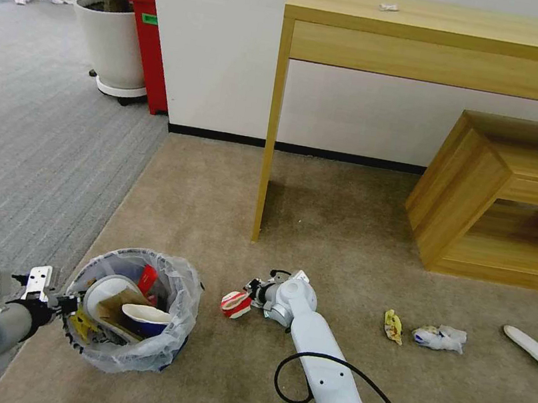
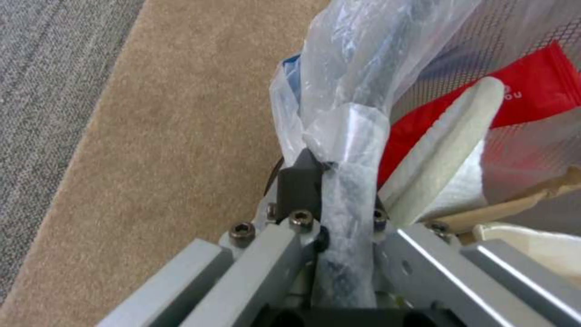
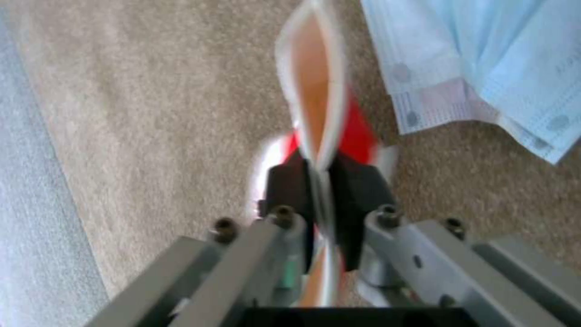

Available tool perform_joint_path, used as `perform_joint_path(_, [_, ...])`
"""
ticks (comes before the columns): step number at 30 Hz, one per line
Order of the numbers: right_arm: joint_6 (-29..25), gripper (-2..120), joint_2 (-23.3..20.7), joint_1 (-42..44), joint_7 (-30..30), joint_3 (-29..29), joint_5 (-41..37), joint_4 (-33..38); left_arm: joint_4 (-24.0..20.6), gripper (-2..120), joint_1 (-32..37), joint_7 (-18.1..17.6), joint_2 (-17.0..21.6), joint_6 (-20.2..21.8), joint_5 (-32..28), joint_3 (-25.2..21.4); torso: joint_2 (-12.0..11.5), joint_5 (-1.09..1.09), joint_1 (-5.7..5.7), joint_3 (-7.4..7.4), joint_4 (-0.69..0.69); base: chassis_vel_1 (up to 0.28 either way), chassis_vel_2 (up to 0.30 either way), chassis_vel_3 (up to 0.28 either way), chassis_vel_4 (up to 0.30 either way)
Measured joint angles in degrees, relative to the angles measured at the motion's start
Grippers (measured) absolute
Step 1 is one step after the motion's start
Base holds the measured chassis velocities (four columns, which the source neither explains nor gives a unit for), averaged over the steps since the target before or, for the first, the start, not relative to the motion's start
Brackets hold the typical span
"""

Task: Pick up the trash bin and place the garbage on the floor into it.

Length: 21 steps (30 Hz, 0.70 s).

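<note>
Desk leg [image 1: 267, 161] ahead — carpet [image 1: 344, 240] open.

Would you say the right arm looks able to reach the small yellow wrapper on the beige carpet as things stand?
Probably not yet: the right end effector is shut on a red paper cup. The yellow wrapper lies in the open on the beige carpet beside that arm, nothing blocking it.

1 trash bin [image 1: 130, 315], 2 end effectors, approx 4 bits of garbage on the floor: red cup [image 1: 235, 304], yellow wrapper [image 1: 392, 326], crumpled packet [image 1: 439, 337], maybe slipper [image 1: 536, 352].
</note>
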<state>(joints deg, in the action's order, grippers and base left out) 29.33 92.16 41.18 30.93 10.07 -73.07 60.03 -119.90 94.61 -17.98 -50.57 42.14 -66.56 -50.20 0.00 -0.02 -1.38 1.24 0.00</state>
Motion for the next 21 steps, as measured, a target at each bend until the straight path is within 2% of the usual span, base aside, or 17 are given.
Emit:
perform_joint_path(1, [-0.08, 0, -0.21, 0.99, -1.18, -0.29, 1.65, 1.74, -0.03, 0, 0.03, 0.09, -0.2, 0.0, 0.16, -0.02, 0.0, 0.0, 0.0, 0.0, 0.01, 0.0, 0.0, 0.0, 0.0])
perform_joint_path(3, [-0.08, 0, -1.83, 3.11, -3.54, -0.81, 5.48, 5.45, -0.22, 0, 0.0, 0.37, -0.61, 0.0, 0.61, -0.02, 0.0, 0.01, 0.0, 0.0, 0.02, 0.0, 0.0, 0.0, 0.0])
perform_joint_path(4, [-0.08, 0, -1.83, 3.11, -3.54, -0.81, 5.48, 5.45, -0.22, 0, 0.0, 0.37, -0.61, 0.0, 0.61, -0.02, 0.0, 0.01, 0.0, 0.0, 0.02, 0.0, 0.0, 0.0, 0.0])
perform_joint_path(6, [-0.1, 0, -3.69, 4.91, -4.87, -1.24, 7.57, 9.2, -0.51, 0, -0.13, 0.55, -0.9, 0.0, 0.84, 0.11, 0.0, 0.0, 0.0, 0.0, -0.01, 0.0, 0.0, 0.0, 0.0])
perform_joint_path(11, [-0.23, 0, -7.88, 8.37, -6.6, -1.51, 10.93, 18.01, -1.43, 0, -0.7, 0.6, -1.36, 0.0, 1.41, 1.05, 0.0, 0.02, 0.0, 0.0, -0.01, 0.0, 0.0, 0.0, 0.0])
perform_joint_path(12, [-0.23, 0, -7.88, 8.37, -6.6, -1.51, 10.93, 18.01, -1.43, 0, -0.7, 0.6, -1.36, 0.0, 1.41, 1.05, 0.0, 0.02, 0.0, 0.0, -0.01, 0.0, 0.0, 0.0, 0.0])
perform_joint_path(15, [-1.06, 0, -10.98, 9.87, -9.29, -1.54, 14.05, 23.53, -1.92, 0, -1.43, 0.16, -1.43, 0.0, 1.91, 2.25, 0.0, 0.01, 0.0, 0.0, 0.0, 0.0, 0.0, 0.0, 0.0])
perform_joint_path(20, [-1.46, 0, -13.92, 9.87, -11.64, -1.6, 15.23, 29.33, -2.31, 0, -2.46, -0.4, -1.35, 0.0, 2.06, 3.59, 0.01, 0.02, 0.0, 0.0, -0.02, 0.0, 0.0, 0.0, 0.0])
perform_joint_path(21, [-1.39, 0, -15.76, 9.2, -13.29, -1.58, 15.28, 32.85, -2.41, 0, -3.06, -0.76, -1.21, 0.0, 2.05, 4.46, 0.01, 0.01, 0.0, 0.0, -0.01, 0.0, 0.0, 0.0, 0.0])
